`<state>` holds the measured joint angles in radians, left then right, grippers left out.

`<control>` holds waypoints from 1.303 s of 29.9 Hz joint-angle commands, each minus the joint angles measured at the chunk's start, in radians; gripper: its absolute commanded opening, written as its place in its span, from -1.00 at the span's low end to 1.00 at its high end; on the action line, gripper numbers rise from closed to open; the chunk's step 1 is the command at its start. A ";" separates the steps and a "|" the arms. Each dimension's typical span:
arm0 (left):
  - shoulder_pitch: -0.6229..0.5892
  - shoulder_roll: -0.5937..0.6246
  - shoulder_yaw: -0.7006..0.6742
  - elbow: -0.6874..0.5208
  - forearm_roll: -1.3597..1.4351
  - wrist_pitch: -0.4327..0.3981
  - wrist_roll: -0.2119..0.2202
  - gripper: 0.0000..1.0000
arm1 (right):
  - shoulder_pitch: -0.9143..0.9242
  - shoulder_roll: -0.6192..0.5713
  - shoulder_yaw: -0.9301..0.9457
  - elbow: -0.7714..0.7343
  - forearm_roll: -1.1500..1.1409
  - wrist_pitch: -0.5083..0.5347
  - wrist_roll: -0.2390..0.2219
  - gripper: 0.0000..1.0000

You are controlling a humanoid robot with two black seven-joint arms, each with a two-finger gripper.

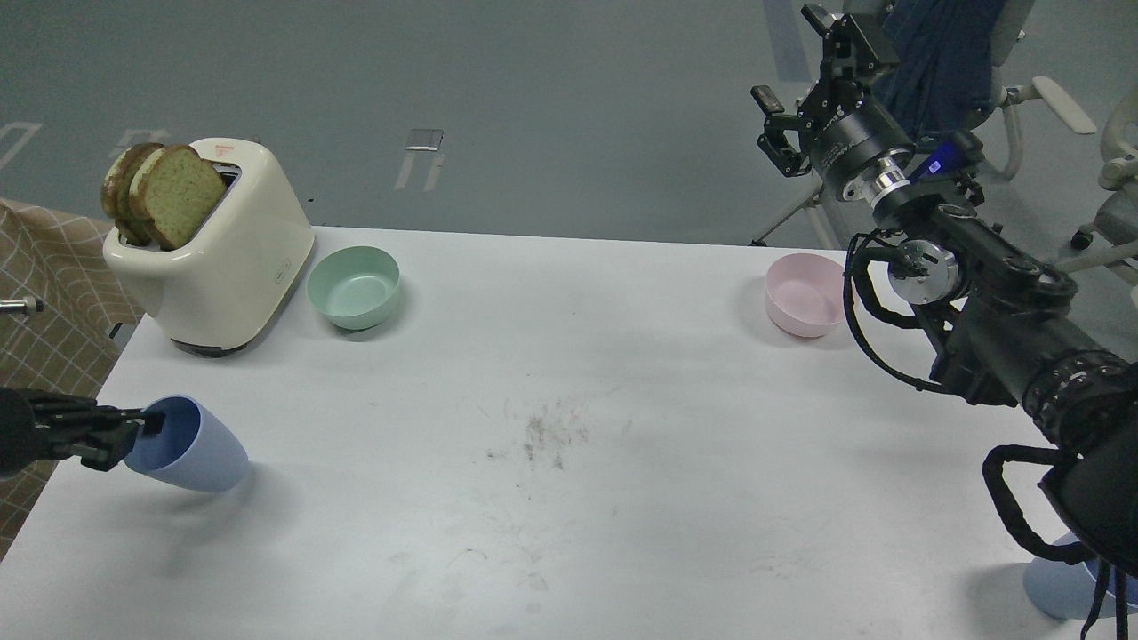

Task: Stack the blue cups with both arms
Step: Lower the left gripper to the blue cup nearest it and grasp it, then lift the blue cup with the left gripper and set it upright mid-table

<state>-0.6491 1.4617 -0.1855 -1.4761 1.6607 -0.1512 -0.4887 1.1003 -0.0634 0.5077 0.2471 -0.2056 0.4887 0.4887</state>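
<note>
One blue cup (197,452) is at the table's front left, tilted with its mouth toward the left. My left gripper (133,428) comes in from the left edge and is shut on the cup's rim, one finger inside the mouth. The second blue cup (1052,587) stands at the front right corner, mostly hidden behind my right arm. My right gripper (803,84) is raised high beyond the table's back right edge, open and empty, above and behind the pink bowl (805,295).
A cream toaster (222,267) with bread slices stands at the back left, a mint-green bowl (353,286) beside it. The white table (569,356) has a scuffed patch in the middle. Office chairs (1058,98) stand behind the right arm.
</note>
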 commanded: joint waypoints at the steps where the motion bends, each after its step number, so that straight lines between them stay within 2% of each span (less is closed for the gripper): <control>1: -0.116 -0.004 -0.029 -0.042 0.004 -0.011 0.000 -1.00 | 0.022 -0.006 -0.001 0.000 0.000 0.000 0.000 1.00; 3: -0.205 -0.017 -0.028 -0.050 0.007 -0.037 0.000 -1.00 | 0.032 -0.009 -0.003 0.000 0.000 0.000 0.000 1.00; 6: -0.340 -0.127 -0.026 -0.049 0.042 -0.152 0.000 -1.00 | 0.065 -0.021 -0.003 -0.008 0.000 0.000 0.000 1.00; 10: -0.428 -0.271 -0.026 -0.041 0.073 -0.247 0.000 -1.00 | 0.116 -0.021 -0.003 -0.011 -0.001 0.000 0.000 1.00; 14: -0.455 -0.421 -0.023 -0.041 0.080 -0.278 0.000 -1.00 | 0.167 -0.021 -0.005 -0.012 -0.001 0.000 0.000 1.00; 16: -0.489 -0.539 -0.019 -0.032 0.112 -0.333 0.000 -1.00 | 0.208 -0.019 -0.005 -0.012 -0.001 0.000 0.000 1.00; 20: -0.509 -0.697 -0.019 0.003 0.178 -0.337 0.000 -1.00 | 0.240 -0.019 -0.005 -0.012 -0.001 0.000 0.000 1.00; 24: -0.535 -0.895 -0.014 0.098 0.260 -0.337 0.000 -1.00 | 0.240 -0.019 -0.006 -0.012 -0.001 0.000 0.000 1.00; 27: -0.549 -0.986 -0.009 0.150 0.312 -0.337 0.000 -1.00 | 0.234 -0.019 -0.006 -0.012 -0.001 0.000 0.000 1.00; 32: -0.619 -1.084 0.122 0.256 0.360 -0.337 0.000 -1.00 | 0.231 -0.019 -0.006 -0.012 -0.001 0.000 0.000 1.00; 39: -0.681 -1.158 0.248 0.329 0.356 -0.337 0.000 -1.00 | 0.225 -0.018 -0.006 -0.009 -0.001 0.000 0.000 1.00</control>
<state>-1.3164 0.3308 0.0325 -1.1702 2.0195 -0.4888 -0.4886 1.3267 -0.0818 0.5014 0.2367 -0.2072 0.4887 0.4887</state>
